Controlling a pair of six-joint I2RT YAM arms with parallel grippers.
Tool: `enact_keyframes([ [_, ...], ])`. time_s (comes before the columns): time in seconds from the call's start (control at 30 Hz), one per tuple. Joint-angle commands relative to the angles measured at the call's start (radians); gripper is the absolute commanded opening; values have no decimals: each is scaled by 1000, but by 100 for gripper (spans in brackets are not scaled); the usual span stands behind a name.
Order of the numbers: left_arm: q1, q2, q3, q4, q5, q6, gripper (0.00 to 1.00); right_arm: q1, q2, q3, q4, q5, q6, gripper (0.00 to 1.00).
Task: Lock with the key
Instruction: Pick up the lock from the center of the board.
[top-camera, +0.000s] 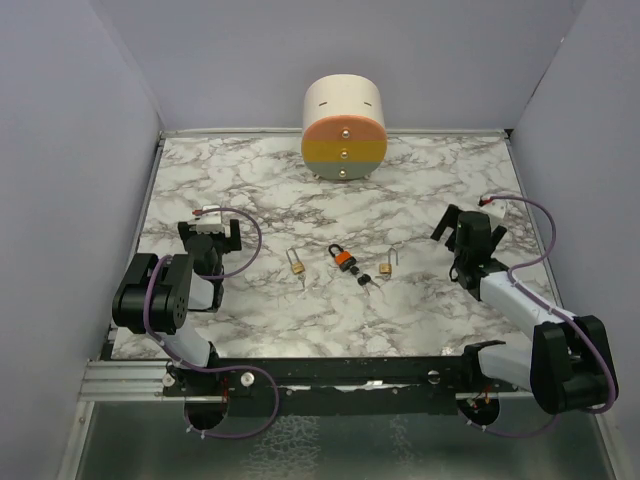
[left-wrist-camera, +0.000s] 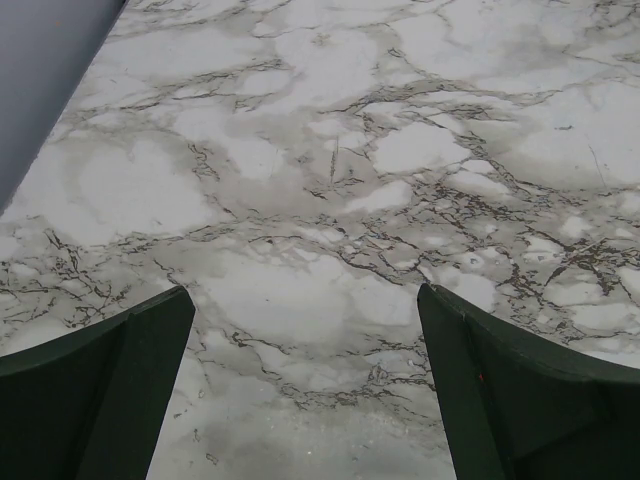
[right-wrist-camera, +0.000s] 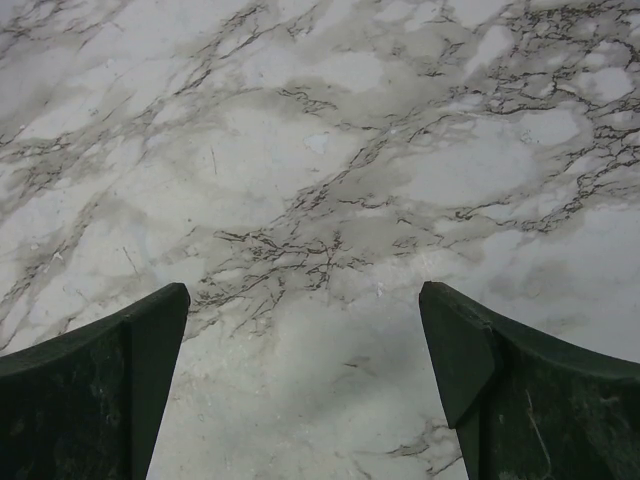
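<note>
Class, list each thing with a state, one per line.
Left gripper: open, empty.
Right gripper: open, empty.
Black-headed key bunch: lying on marble table, unheld.
Orange-bodied padlock: lying flat; shackle unclear.
Left small brass padlock: lying flat; shackle unclear.
Right small brass padlock: same.

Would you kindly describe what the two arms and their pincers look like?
The left arm and right arm have black joints, white links and a looping purple cable each. The left pincer and right pincer each have two dark green, wedge-shaped fingers.
</note>
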Motion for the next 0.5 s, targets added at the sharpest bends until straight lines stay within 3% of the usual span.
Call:
enact_keyframes([
  [0.0,7,5,9,28,21,1,99,3,13,18,-49,60,47,100],
  [0.23,7,5,8,28,20,1,99,3,53,52,-94,90,81,100],
  [0.47,7,5,7,28,21,0,99,3,-50,-33,-17,62,71,100],
])
